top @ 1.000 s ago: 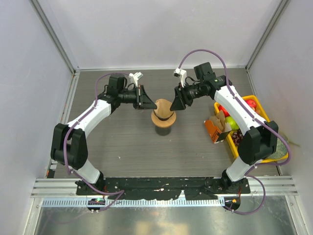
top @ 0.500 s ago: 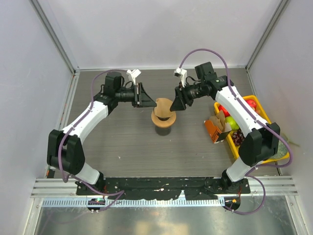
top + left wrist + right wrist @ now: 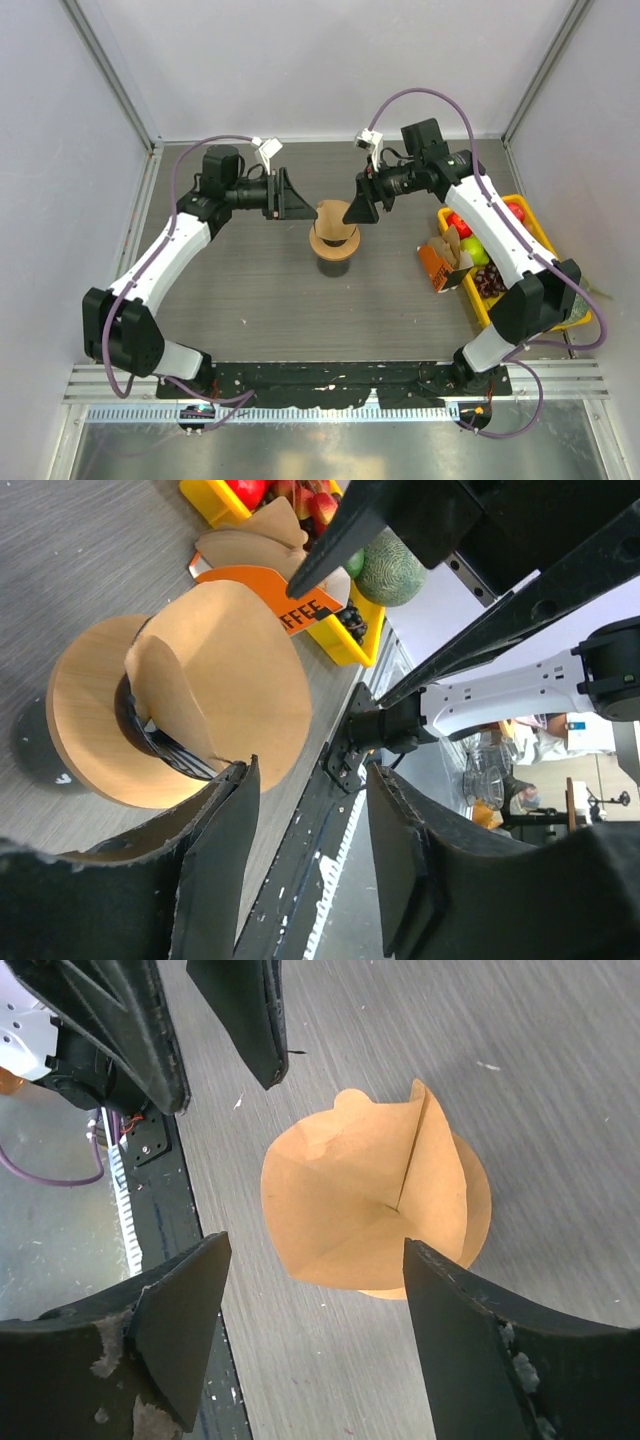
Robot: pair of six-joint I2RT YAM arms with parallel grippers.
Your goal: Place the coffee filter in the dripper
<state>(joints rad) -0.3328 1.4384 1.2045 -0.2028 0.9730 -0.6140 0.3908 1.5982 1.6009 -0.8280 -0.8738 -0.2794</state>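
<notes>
The tan coffee filter (image 3: pixel 333 214) sits opened in the dripper, whose wooden ring (image 3: pixel 333 242) shows under it at the table's middle. In the left wrist view the filter (image 3: pixel 235 670) stands in the dark blue ribbed cone (image 3: pixel 150 735) inside the ring (image 3: pixel 85 715). In the right wrist view the filter (image 3: pixel 360 1210) covers most of the ring (image 3: pixel 480 1210). My left gripper (image 3: pixel 295 197) is open and empty just left of the filter, not touching it. My right gripper (image 3: pixel 358 210) is open and empty just right of it. Both also show in the wrist views (image 3: pixel 310 810) (image 3: pixel 318 1243).
The dripper rests on a dark glass jar (image 3: pixel 333 266). An orange cardboard box (image 3: pixel 443 262) with more filters stands to the right, beside a yellow tray (image 3: pixel 478 300) of fruit. White walls close in the back and the sides.
My left gripper has opened and risen a little beside the filter. My right gripper has pulled up and back a little. The filter stays in the dripper.
</notes>
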